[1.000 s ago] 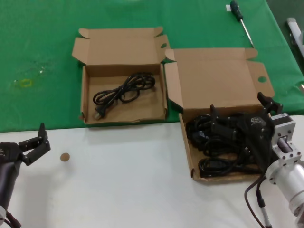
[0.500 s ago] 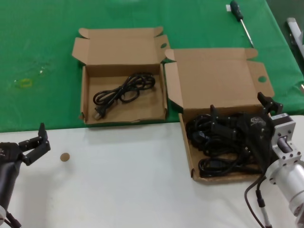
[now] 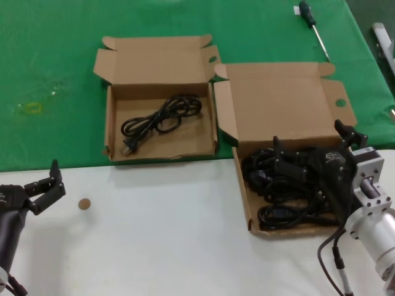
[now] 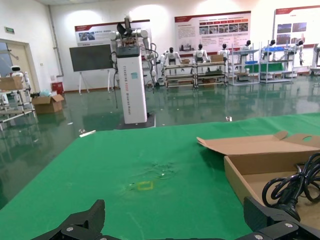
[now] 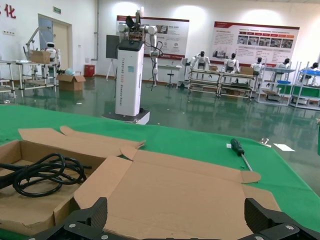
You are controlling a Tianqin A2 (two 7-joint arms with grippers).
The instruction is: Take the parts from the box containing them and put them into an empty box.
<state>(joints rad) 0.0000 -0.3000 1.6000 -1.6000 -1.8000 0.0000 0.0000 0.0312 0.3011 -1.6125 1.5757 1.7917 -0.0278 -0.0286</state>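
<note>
Cord (image 3: 159,117) lies diagonal in short-lidded box (image 3: 114,149).

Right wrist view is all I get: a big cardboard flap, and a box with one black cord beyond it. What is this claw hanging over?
Observer: The right claw is open and low over the tray of the tall-lidded box. A pile of black cords lies in that tray, below your view.
Visitor: Is the other arm doing anything?
Observer: The left claw is open above the white table, well apart from both boxes.
Visitor: Is there anything on that white table?
Observer: A small brown disc lies beside the left claw.
</note>
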